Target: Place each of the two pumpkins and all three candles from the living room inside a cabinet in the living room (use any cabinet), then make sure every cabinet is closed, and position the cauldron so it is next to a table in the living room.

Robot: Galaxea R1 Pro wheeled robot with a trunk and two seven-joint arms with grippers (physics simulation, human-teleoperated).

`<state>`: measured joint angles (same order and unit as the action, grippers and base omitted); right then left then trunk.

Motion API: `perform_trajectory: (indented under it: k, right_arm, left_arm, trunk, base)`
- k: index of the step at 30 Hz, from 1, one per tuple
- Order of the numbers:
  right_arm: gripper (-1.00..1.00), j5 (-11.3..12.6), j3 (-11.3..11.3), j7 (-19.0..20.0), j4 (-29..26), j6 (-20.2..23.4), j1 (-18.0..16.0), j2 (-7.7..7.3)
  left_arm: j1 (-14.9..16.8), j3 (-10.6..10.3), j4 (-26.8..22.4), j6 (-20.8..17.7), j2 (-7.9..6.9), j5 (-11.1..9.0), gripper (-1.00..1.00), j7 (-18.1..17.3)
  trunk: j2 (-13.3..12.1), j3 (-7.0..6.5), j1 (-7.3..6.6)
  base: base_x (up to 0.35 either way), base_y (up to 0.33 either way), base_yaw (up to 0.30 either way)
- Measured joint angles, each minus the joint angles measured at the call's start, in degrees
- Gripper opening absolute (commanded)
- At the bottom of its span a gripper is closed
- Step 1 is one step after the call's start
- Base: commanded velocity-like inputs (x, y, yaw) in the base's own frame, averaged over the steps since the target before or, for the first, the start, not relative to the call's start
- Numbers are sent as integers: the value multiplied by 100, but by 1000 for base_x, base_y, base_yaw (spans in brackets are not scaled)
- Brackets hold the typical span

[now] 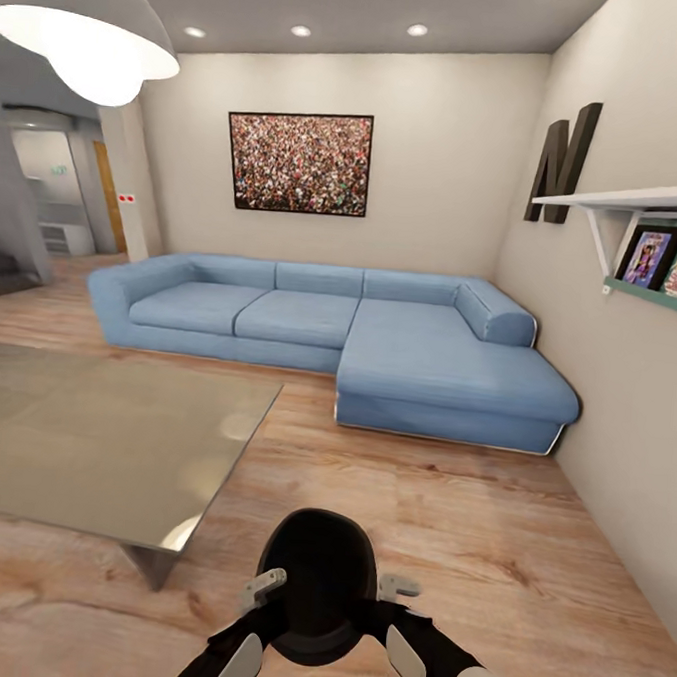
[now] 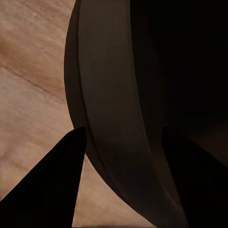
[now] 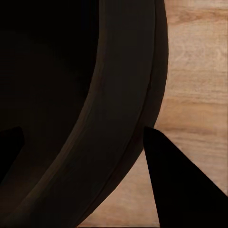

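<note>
The black cauldron [image 1: 316,568] hangs low in front of me over the wood floor, its wide mouth facing me. My left gripper [image 1: 263,586] is shut on its left rim and my right gripper [image 1: 398,588] on its right rim. In the left wrist view the cauldron's rim [image 2: 109,95] runs between the two dark fingers of the left gripper [image 2: 126,161]. The right wrist view shows the same grip: the rim [image 3: 118,71] inside the right gripper [image 3: 90,161]. The glass-topped table [image 1: 102,434] stands just left of the cauldron. Pumpkins, candles and cabinet are out of view.
A blue corner sofa [image 1: 379,331] fills the far side of the room. The right wall carries a white shelf [image 1: 637,202] with framed pictures. A pendant lamp [image 1: 81,37] hangs at upper left. Wood floor [image 1: 487,528] stretches between table, sofa and wall.
</note>
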<state>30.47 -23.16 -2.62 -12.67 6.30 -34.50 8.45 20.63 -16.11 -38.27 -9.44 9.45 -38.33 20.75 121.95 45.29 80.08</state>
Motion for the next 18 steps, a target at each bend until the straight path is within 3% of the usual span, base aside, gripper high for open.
perform_trajectory:
  k: [5,18]
  right_arm:
    - [-100,0,4,3,-8,-2,-1,0]
    - [-100,-26,21,10,-33,3,1,-2]
  left_arm:
    - [-2,2,-21,-7,0,9,-100,10]
    - [-9,-6,-50,0,-9,6,-100,12]
  trunk:
    - [0,0,-1]
    - [0,0,-3]
  base:
    - [-216,43,269]
    - [-27,43,259]
